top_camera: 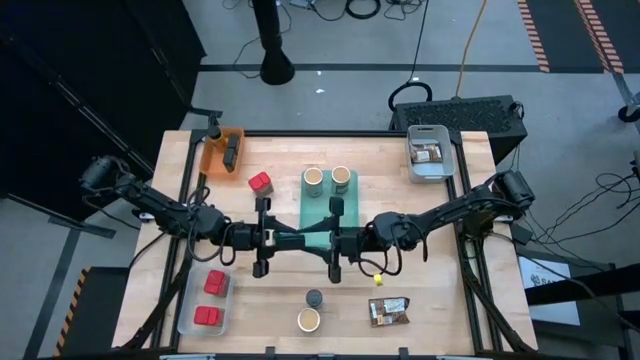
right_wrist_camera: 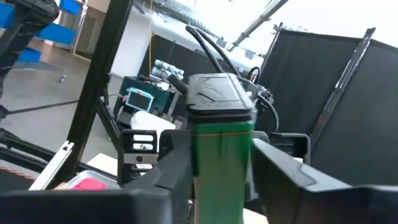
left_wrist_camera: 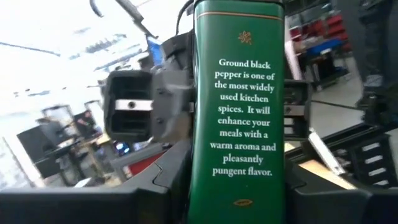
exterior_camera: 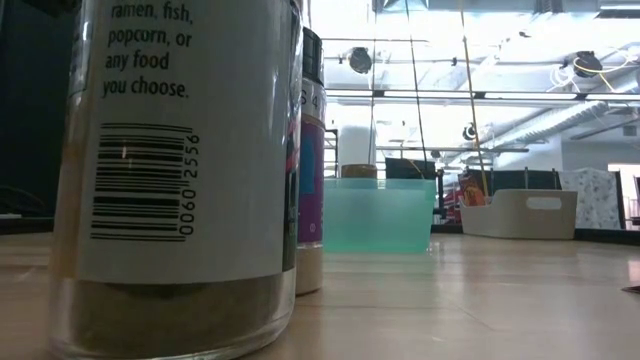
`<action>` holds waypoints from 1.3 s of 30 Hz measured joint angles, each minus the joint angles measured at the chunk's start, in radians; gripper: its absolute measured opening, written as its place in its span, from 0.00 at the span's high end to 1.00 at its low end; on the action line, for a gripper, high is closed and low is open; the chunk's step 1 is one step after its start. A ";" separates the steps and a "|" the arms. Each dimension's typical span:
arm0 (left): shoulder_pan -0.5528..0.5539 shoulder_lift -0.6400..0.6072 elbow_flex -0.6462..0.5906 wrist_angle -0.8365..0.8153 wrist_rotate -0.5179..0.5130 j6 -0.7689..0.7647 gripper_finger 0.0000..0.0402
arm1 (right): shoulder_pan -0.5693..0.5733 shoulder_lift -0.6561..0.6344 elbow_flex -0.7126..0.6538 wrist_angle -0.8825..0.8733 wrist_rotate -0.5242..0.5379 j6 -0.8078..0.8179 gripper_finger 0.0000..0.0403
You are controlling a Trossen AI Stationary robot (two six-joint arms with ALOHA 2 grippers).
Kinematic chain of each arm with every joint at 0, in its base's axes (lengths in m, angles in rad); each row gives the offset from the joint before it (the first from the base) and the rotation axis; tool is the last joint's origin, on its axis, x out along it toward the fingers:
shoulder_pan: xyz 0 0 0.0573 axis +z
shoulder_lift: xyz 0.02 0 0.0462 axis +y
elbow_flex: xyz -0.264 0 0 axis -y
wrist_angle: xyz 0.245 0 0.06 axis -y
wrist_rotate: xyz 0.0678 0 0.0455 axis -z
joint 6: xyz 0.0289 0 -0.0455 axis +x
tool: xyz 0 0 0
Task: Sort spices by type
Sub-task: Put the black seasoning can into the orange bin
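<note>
Both grippers meet over the middle of the table, each clamped on one green pepper tin (left_wrist_camera: pixel 239 112) held between them above the front edge of the teal tray (top_camera: pixel 318 205). The left gripper (top_camera: pixel 262 239) grasps the tin from the left, its label facing that wrist camera; the right gripper (top_camera: pixel 336 240) grasps it from the right, the tin's black cap (right_wrist_camera: pixel 219 93) showing in its own view. Two tan jars (top_camera: pixel 327 178) stand in the teal tray. Red boxes (top_camera: pixel 211 300) lie in the clear tray (top_camera: pixel 190 310) at front left, another red box (top_camera: pixel 260 182) beside the orange bin (top_camera: pixel 215 155). A grey jar (top_camera: pixel 314 298), a tan jar (top_camera: pixel 308 320) and brown packets (top_camera: pixel 388 311) sit near the front edge.
</note>
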 joint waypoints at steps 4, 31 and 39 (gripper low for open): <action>-0.003 -0.001 0.000 -0.039 -0.050 -0.057 0.64 | 0.000 0.000 0.000 -0.017 0.006 -0.024 0.81; -0.064 -0.130 0.026 -0.314 -0.336 -0.151 0.22 | 0.018 -0.215 -0.001 -0.755 0.246 0.283 0.82; 0.025 -0.090 0.066 -0.340 -0.179 -0.161 0.22 | 0.010 -0.185 0.000 -0.749 0.243 0.303 0.82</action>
